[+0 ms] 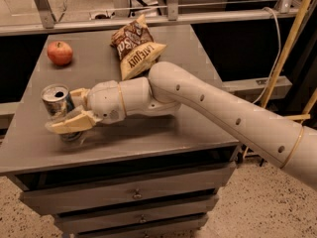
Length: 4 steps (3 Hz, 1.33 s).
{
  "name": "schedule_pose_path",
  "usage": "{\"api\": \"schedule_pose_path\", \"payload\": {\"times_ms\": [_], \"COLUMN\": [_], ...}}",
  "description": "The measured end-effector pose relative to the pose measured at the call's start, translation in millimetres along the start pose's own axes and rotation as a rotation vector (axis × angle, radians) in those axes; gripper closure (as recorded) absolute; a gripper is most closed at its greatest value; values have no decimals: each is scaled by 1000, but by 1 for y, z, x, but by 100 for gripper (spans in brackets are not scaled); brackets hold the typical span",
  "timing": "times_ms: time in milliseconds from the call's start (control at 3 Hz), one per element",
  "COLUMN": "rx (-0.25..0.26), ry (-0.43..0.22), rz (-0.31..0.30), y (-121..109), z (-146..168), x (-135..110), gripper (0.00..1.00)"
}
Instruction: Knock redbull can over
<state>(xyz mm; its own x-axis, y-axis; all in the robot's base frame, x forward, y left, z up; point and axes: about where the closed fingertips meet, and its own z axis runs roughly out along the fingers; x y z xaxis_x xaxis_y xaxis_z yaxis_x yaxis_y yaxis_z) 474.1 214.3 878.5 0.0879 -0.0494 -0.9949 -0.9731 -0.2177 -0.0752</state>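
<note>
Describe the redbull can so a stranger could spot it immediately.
On the grey drawer cabinet, look at the front left corner, where the gripper reaches. The redbull can is there: the only metal cylinder, silvery top, unlike the red apple and chip bags farther back.
</note>
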Motion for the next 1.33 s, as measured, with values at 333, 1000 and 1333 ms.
{"api": "schedule_pose_path", "payload": {"times_ms": [333, 1000, 1333], "rx": [5, -14, -44], "ry": [10, 259, 527], "rz": [13, 66, 104], "y": [-9, -41, -55], "z": [-15, -60, -71], "x": [-10, -34, -31], "gripper": [100, 100, 100]}}
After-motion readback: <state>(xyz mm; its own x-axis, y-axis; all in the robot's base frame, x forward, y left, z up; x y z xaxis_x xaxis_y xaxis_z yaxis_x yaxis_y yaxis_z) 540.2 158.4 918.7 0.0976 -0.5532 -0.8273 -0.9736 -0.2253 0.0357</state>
